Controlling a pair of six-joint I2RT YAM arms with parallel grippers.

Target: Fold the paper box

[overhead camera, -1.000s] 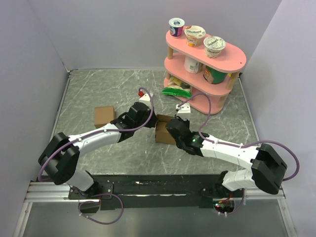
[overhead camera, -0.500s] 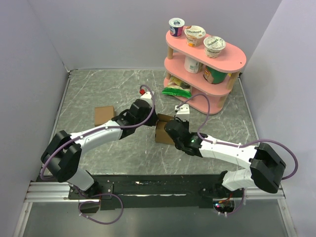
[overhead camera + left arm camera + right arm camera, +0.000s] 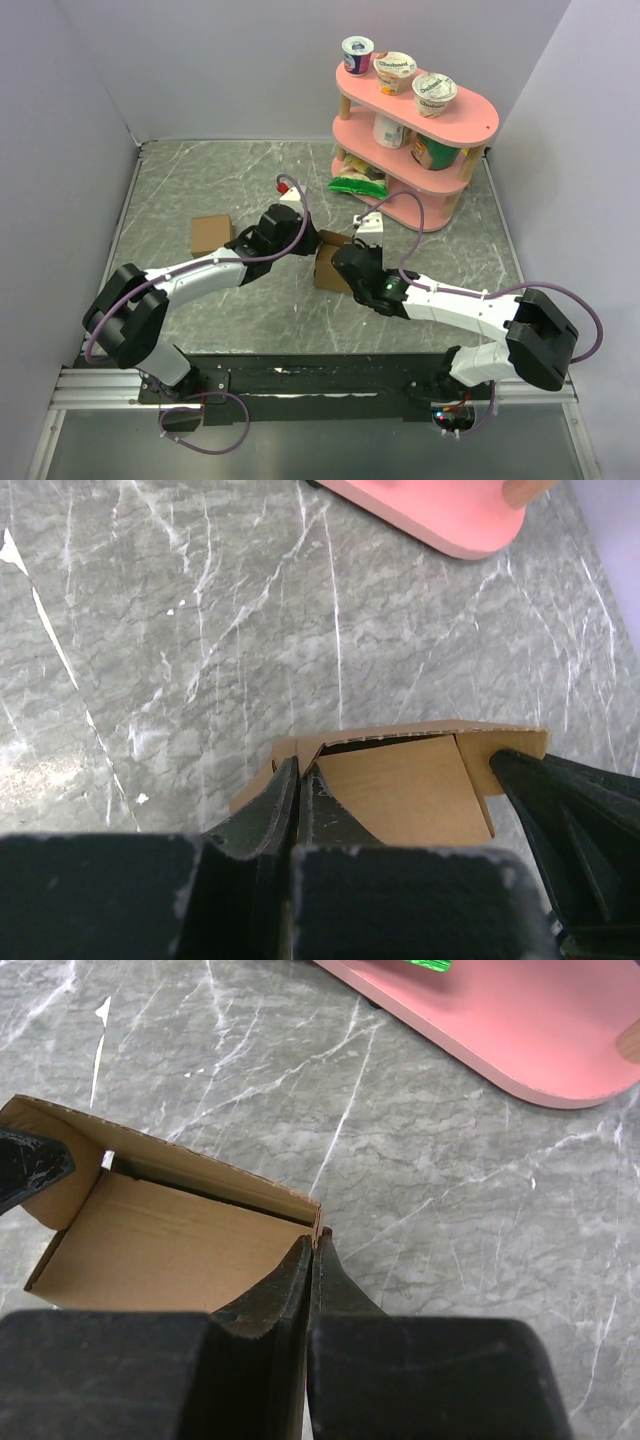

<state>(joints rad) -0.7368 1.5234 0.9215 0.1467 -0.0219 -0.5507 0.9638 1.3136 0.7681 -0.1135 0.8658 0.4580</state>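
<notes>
The paper box [image 3: 328, 262] is a small open brown carton standing on the grey marbled table between my two grippers. My left gripper [image 3: 305, 243] is shut on the box's left wall; the left wrist view shows its jaws [image 3: 298, 780] pinching the cardboard edge, with the box's inner panel [image 3: 400, 785] to the right. My right gripper [image 3: 345, 257] is shut on the opposite wall; the right wrist view shows its jaws [image 3: 312, 1250] clamped at the box's corner, the open inside [image 3: 170, 1250] to the left.
A smaller neat brown cardboard cube [image 3: 211, 234] sits to the left. A pink three-tier shelf [image 3: 415, 125] with yogurt cups and snacks stands at the back right. Grey walls close off the table.
My left gripper has shifted slightly along the box's left wall. My right gripper has barely moved. The box stays in place.
</notes>
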